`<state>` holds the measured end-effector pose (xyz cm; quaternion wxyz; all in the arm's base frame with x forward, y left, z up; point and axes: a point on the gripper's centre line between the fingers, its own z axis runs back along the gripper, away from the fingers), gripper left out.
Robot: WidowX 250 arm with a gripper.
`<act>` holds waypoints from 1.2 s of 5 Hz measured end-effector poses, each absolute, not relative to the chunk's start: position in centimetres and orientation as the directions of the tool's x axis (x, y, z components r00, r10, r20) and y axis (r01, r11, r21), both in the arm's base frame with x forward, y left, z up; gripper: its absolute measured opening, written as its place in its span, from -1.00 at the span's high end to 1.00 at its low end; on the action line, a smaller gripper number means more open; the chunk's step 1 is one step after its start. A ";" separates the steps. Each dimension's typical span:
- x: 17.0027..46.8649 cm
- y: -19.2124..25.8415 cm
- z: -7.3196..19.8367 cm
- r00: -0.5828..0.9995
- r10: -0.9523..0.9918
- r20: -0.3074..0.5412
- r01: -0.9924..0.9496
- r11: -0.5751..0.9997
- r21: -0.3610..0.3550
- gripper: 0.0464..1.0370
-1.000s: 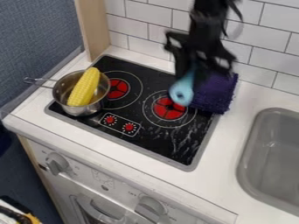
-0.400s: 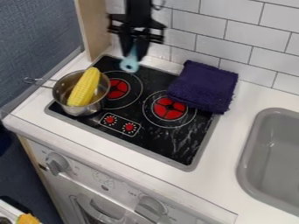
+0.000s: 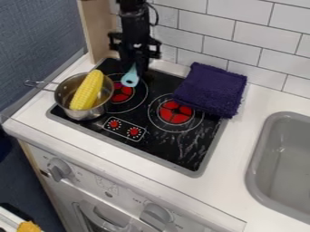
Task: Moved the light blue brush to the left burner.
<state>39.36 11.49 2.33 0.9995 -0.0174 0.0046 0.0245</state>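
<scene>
At the back left of the stove, my gripper (image 3: 133, 68) hangs down, shut on the light blue brush (image 3: 130, 79). The brush's rounded end with a small hole points down toward the camera, and the rest of it is hidden between and behind the fingers. It overlaps the upper part of the left burner (image 3: 123, 92) in the view; whether it touches the stovetop I cannot tell.
A metal pot (image 3: 66, 88) holding a yellow corn cob (image 3: 88, 90) stands just left of the left burner. A folded purple cloth (image 3: 210, 89) lies at the back right, over the stove's corner. The grey sink (image 3: 256, 156) is at the right; a tiled wall stands behind.
My gripper has carried the brush left from beside the purple cloth to the left burner area, and since the middle frame has come lower. The cloth and pot have stayed put.
</scene>
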 end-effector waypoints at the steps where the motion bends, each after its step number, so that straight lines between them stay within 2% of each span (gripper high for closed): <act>1: 39.9 12.3 1.3 1.000 0.031 0.005 -0.031 0.999 -0.043 0.30; 3: 40.7 11.3 1.4 0.997 -0.075 0.023 0.075 0.997 -0.005 -0.84; 4: 40.8 10.7 5.1 0.993 -0.067 0.098 0.065 0.998 0.027 -0.93; 5: 40.9 10.4 8.2 0.986 -0.030 0.166 0.026 0.999 0.027 -0.93; 6: 40.4 9.7 9.0 0.985 -0.020 0.170 0.018 1.000 0.014 -0.93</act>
